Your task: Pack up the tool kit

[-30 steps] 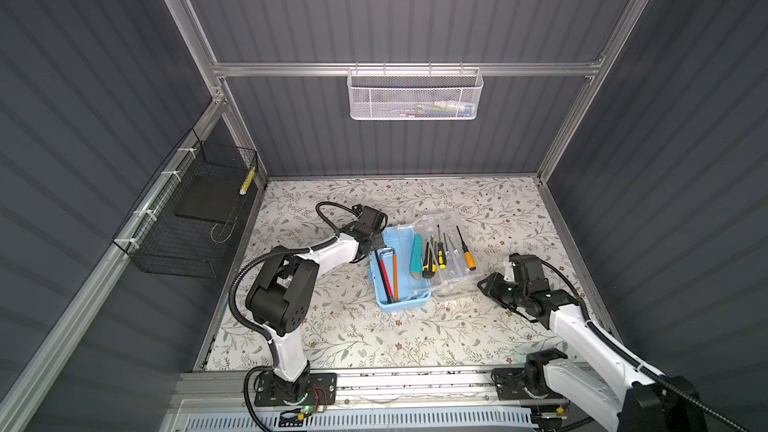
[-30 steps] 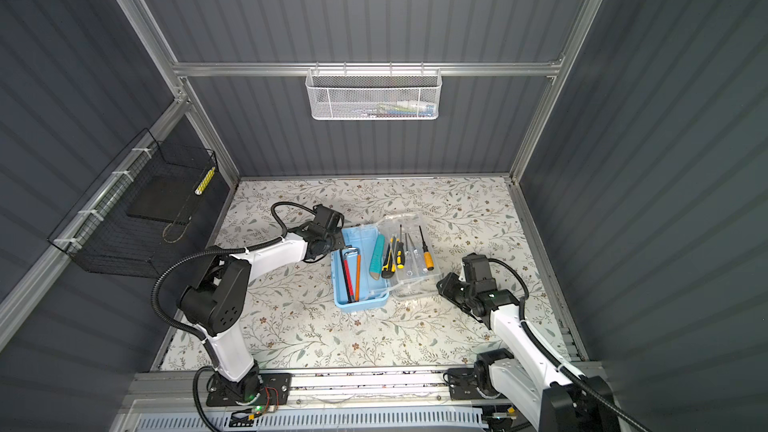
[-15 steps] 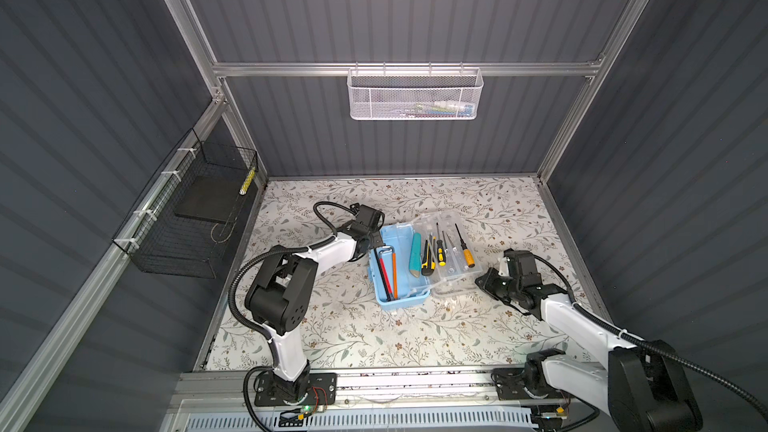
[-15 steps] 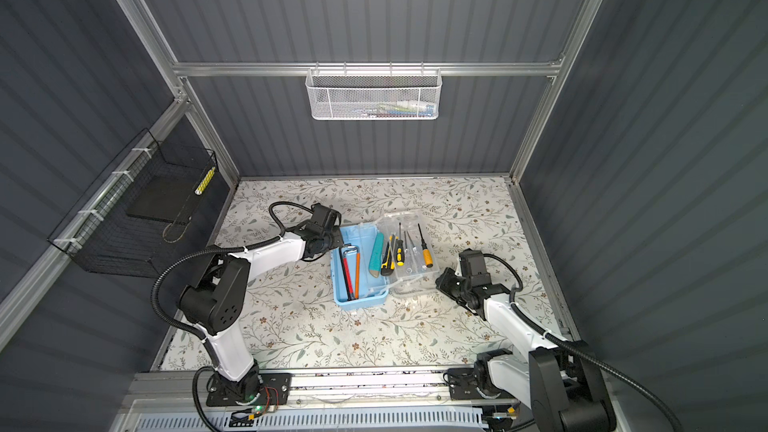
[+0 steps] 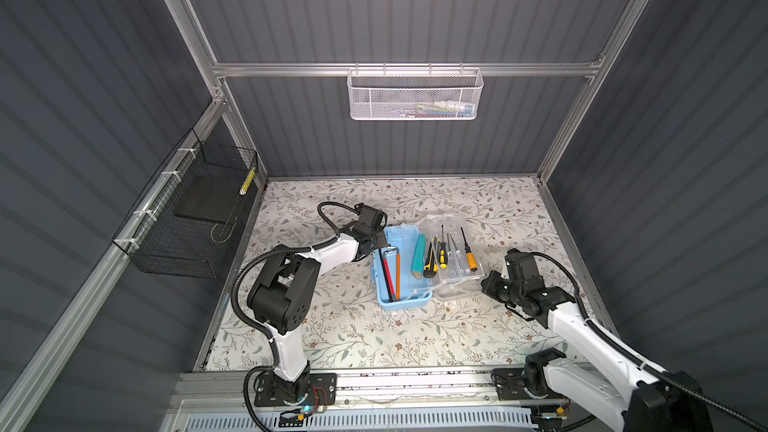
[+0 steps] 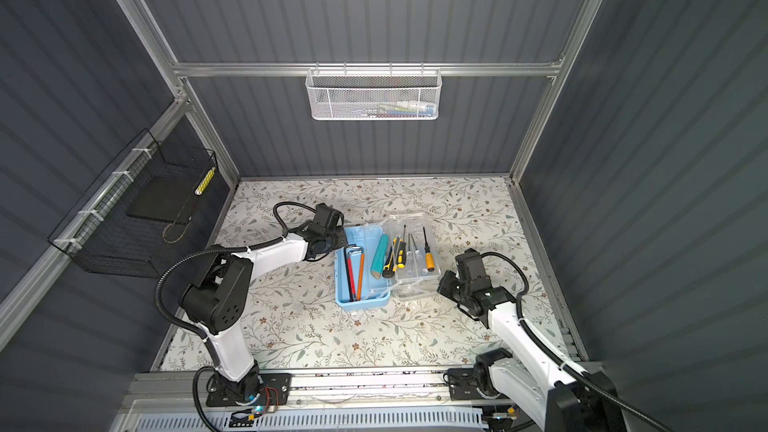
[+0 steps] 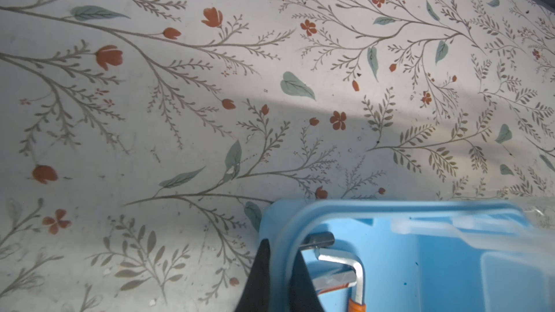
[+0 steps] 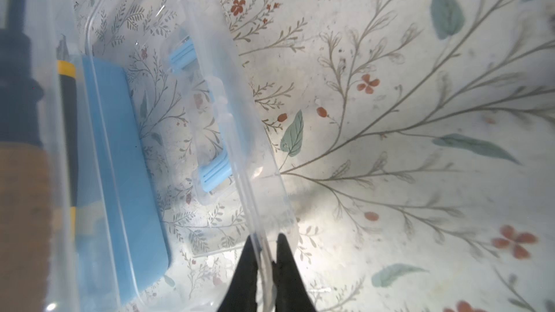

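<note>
The tool kit's light-blue box [image 5: 401,304] lies open mid-table, and its clear lid [image 5: 459,286] is folded out to the right. Hex keys [image 5: 390,272] and a teal tool [image 5: 418,255] lie in the box. A yellow-black utility knife [image 5: 432,257] rests at the hinge, and screwdrivers [image 5: 469,253] lie on the lid. My left gripper [image 7: 280,247] is shut on the box's left wall [image 7: 390,208], by a hex key [image 7: 354,265]. My right gripper [image 8: 265,237] is shut on the lid's outer edge [image 8: 228,85]. Both top views show both grips [image 6: 338,243] [image 6: 439,284].
A white mesh basket [image 5: 415,95] hangs on the back wall. A black wire basket [image 5: 195,218] hangs on the left wall. Floral table [image 5: 353,334] stretches in front of the box, and the enclosure walls close in on three sides.
My right gripper's jaws have closed onto the lid's edge and the arm has edged toward the lid. The left arm and the box have shifted slightly to the right.
</note>
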`<action>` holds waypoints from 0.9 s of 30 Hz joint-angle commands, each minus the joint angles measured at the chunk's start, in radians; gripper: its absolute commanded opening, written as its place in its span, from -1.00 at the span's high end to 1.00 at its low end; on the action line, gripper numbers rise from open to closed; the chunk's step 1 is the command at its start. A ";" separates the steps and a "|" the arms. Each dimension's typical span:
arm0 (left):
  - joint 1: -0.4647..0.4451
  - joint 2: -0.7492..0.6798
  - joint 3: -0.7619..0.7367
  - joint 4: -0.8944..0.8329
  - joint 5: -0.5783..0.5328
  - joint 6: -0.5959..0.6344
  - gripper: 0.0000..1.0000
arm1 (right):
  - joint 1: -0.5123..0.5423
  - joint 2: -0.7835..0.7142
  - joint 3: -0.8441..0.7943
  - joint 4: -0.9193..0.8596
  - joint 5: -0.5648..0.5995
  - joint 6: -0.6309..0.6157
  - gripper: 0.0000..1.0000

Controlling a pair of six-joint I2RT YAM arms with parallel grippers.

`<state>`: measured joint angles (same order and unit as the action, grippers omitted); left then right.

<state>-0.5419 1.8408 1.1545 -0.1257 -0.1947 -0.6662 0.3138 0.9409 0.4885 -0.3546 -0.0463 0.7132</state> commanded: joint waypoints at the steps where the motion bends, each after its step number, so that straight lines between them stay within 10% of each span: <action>1: -0.038 0.027 0.017 -0.002 0.087 -0.021 1.00 | 0.101 -0.055 0.124 -0.079 0.190 0.001 1.00; 16: -0.063 0.008 0.012 0.048 0.148 -0.034 1.00 | 0.648 0.213 0.505 -0.268 0.717 0.000 1.00; 27: -0.063 -0.031 -0.013 0.085 0.178 -0.016 1.00 | 0.829 0.462 0.723 -0.300 0.774 -0.014 1.00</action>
<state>-0.5472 1.8420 1.1496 -0.0826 -0.1867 -0.6895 1.1126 1.3449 1.1858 -0.7422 0.8215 0.6868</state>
